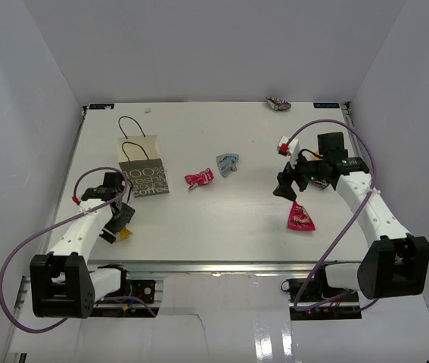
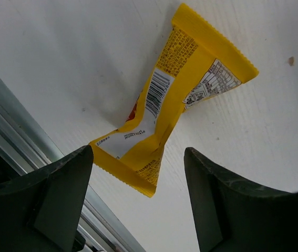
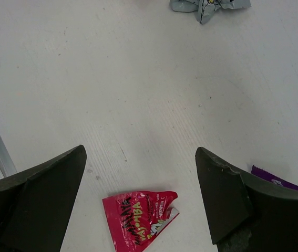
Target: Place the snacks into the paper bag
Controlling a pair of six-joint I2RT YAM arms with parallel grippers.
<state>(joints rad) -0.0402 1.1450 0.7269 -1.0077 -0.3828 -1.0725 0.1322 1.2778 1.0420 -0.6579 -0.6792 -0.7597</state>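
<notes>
On the left side of the white bench, toward the middle, sits the grey-brown paper bag, its pale lettering facing the camera, its tan edge on the far side and its thin black cord handles looping out beyond that. I cannot tell whether it stands or lies flat.

No packet is in it. The yellow packet lies on the bench at the near left, close to the metal rail along the near edge and near of the bag. My left hand hangs over it, fingers apart, not gripping. The packet's crimped near end sits between the two fingers with bench showing on either side, and its printed back with the barcode faces up.

Right of the bag, near the middle of the bench, lies the pink-red packet. The pale blue packet is just beside it, to the right and a little farther. The purple packet rests at the far edge, well apart from the others.

My right hand hovers over the right side of the bench, fingers spread wide and holding nothing. The magenta packet lies flat just near of it. The wrist view shows that packet low between the fingers, untouched.
</notes>
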